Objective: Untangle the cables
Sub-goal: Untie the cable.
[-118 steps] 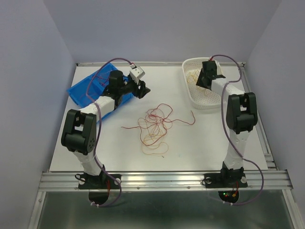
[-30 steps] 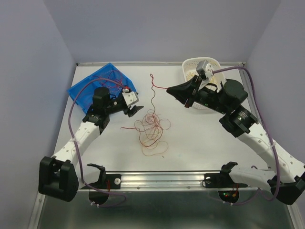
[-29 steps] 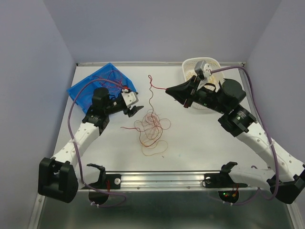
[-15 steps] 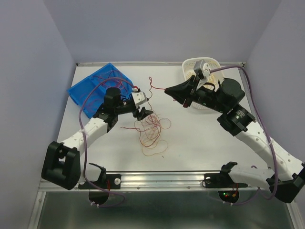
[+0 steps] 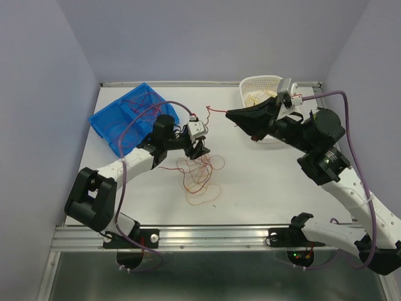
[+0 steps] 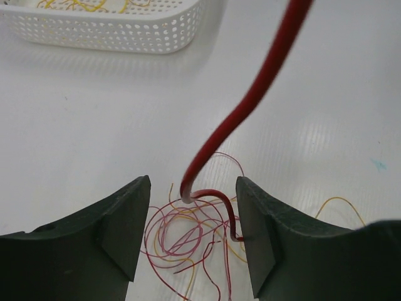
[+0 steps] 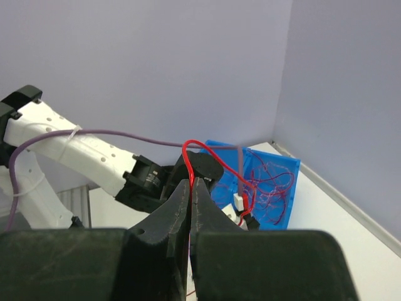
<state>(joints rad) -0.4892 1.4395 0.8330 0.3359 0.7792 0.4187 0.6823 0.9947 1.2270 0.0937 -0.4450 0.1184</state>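
Note:
A tangle of thin red and yellow cables point(image 5: 199, 174) lies mid-table. One red cable point(image 5: 216, 111) is lifted out of it, and my right gripper point(image 5: 229, 114) is shut on its upper part point(image 7: 195, 150). This strand runs down to my left gripper point(image 5: 199, 148), which hovers open just over the tangle point(image 6: 182, 241). In the left wrist view the red cable point(image 6: 250, 103) passes between the open jaws of the left gripper point(image 6: 193, 183), and its hooked end touches the right finger point(image 6: 266, 238). My right gripper point(image 7: 192, 183) pinches the strand at its fingertips.
A blue tray point(image 5: 100, 122) holding red cables sits at the back left, seen behind the left arm in the right wrist view point(image 7: 285, 169). A white perforated basket point(image 5: 244, 94) with yellow cables stands at the back right point(image 6: 125, 34). Mauve arm cables arc over both arms.
The left arm has swung right from beside the blue tray to over the tangle, under the lifted strand, with its jaws still open. The right gripper has risen with the red cable.

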